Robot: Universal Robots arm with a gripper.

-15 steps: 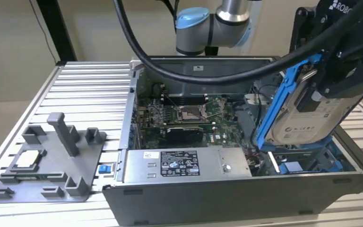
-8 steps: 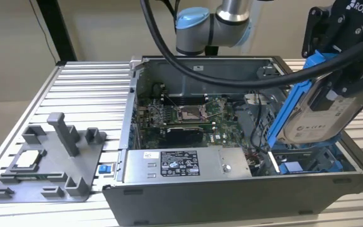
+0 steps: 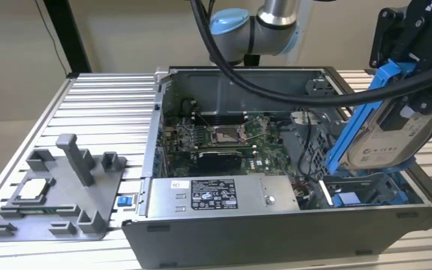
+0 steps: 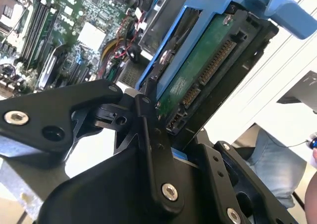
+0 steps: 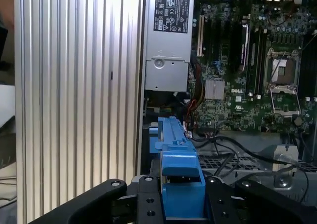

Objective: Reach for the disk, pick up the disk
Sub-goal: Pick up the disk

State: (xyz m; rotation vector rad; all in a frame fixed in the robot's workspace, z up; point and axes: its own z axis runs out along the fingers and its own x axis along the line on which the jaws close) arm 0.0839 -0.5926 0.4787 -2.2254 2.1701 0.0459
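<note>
Blue-framed disk clamped between the end effector fingers, tilted, aloft above the open computer case.

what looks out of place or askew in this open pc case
The disk in its blue bracket is not seated in its bay: the end effector holds it tilted above the open computer case, at the exterior view's right. Nothing looks spilled or damaged.

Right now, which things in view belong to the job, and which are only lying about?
Job:
- disk, in its blue bracket, lifted above the case
- gripper, jaws shut on it

Lying about:
- long grey metal box
- grey fixture tray
- motherboard
</note>
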